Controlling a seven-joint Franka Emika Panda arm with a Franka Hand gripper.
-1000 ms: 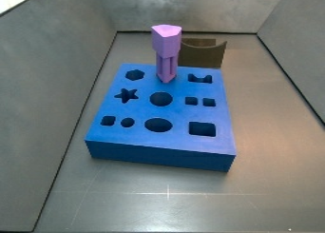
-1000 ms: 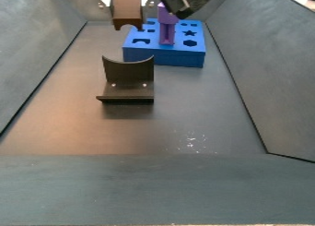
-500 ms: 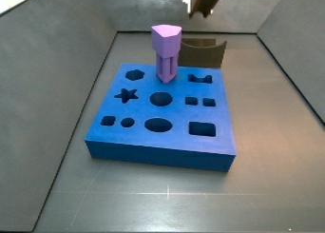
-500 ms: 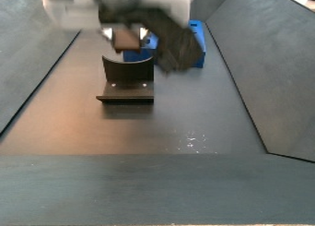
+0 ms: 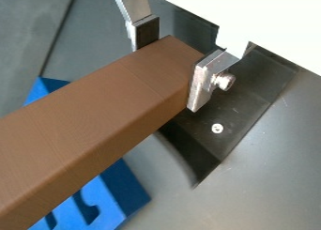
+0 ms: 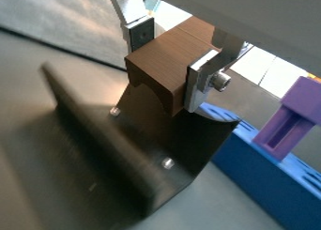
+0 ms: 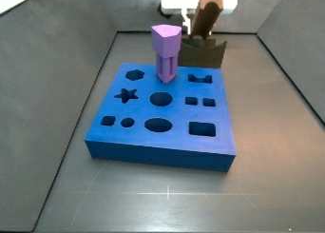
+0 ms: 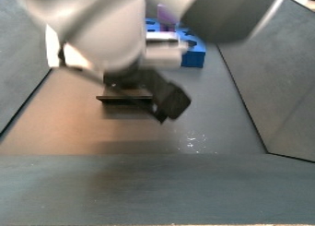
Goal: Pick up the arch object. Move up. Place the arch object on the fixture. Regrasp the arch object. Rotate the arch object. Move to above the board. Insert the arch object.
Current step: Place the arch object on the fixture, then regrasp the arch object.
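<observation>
Since half a second ago the gripper (image 7: pixel 207 16) has come down behind the large blue board with shaped cutouts (image 7: pixel 162 115), bringing the long reddish-brown bar-like arch object (image 7: pixel 208 17) just above the small dark fixture (image 7: pixel 202 54). Both wrist views show its flat silver fingers (image 5: pixel 207 80) pinching the arch object (image 5: pixel 94 131) by its flat sides, the bar running out between them. Beneath the gripper (image 6: pixel 170 48) sits the fixture (image 6: pixel 119 149); whether the bar (image 6: pixel 166 76) touches it is unclear. A purple faceted peg (image 7: pixel 166 52) stands in the board nearby.
</observation>
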